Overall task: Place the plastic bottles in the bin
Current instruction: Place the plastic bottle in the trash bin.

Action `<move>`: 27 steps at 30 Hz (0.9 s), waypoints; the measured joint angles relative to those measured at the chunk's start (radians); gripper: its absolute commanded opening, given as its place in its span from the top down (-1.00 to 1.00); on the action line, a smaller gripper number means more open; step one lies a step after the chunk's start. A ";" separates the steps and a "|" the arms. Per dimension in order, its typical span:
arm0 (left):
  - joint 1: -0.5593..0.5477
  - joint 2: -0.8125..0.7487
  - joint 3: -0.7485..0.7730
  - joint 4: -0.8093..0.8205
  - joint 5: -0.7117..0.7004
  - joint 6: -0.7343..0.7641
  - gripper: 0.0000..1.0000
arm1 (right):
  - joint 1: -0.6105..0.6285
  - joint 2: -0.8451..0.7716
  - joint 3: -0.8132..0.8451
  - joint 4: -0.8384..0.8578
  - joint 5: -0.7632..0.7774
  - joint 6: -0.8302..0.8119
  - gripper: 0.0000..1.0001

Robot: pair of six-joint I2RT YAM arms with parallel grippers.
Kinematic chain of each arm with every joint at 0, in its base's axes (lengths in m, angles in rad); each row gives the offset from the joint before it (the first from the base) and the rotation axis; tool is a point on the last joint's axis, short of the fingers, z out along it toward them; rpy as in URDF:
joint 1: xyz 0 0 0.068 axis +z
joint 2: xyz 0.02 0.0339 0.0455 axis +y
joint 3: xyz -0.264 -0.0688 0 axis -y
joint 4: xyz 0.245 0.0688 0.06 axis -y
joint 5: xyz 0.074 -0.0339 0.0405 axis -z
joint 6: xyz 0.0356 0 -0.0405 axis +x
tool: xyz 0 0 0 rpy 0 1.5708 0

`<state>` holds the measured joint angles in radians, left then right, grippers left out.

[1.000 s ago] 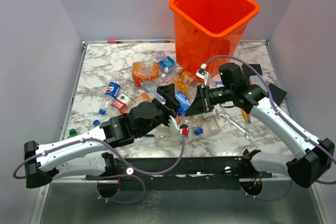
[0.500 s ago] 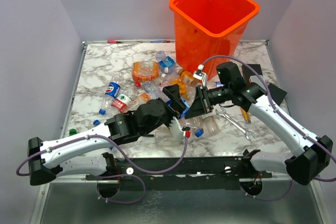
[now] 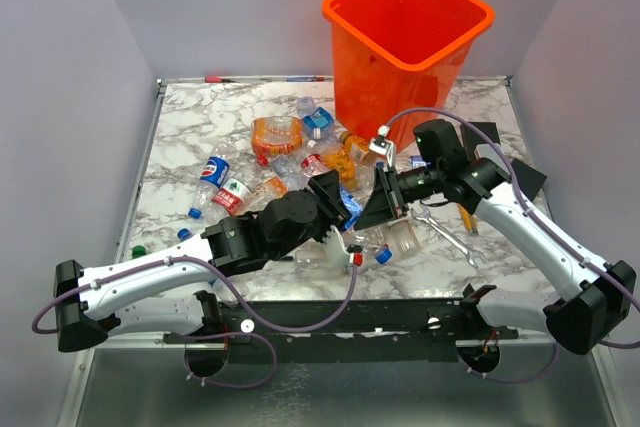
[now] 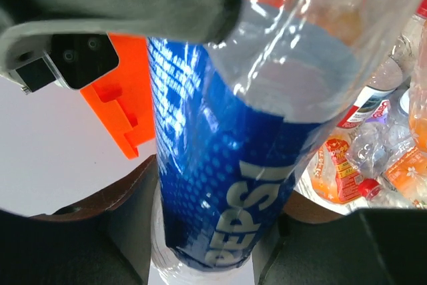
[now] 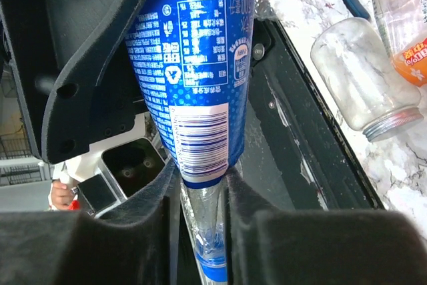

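A clear, crumpled Pepsi bottle (image 5: 200,85) with a blue wrap label, white lettering and a barcode hangs above the marble tabletop (image 3: 190,117), caught between both arms. The right claw (image 5: 200,185) is loosening its hold on the bottle's narrow end. The left claw (image 4: 213,245) is closed round the labelled body, a finger touching each side. The tall orange bin (image 3: 420,67) stands just behind at the far edge. The other bottles (image 3: 290,147) lie scattered left of it.
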<state>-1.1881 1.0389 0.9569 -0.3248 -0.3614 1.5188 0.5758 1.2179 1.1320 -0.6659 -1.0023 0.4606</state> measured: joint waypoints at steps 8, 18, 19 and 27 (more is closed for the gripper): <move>-0.001 0.000 -0.012 0.029 -0.012 -0.019 0.42 | 0.001 -0.013 0.113 -0.044 0.036 -0.017 -0.82; 0.000 -0.016 -0.044 0.113 -0.032 -0.193 0.51 | 0.001 -0.238 0.167 0.067 0.373 0.018 -1.00; 0.000 -0.018 -0.048 0.113 -0.032 -0.231 0.51 | 0.001 -0.300 0.152 0.101 0.424 0.021 -1.00; 0.000 -0.107 -0.077 0.108 0.054 -0.713 0.54 | 0.001 -0.603 0.101 0.280 0.722 -0.006 -1.00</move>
<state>-1.1877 0.9321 0.8803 -0.2169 -0.3073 0.8059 0.5770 0.6144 1.2331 -0.3855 -0.2802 0.4541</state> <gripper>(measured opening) 0.495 0.997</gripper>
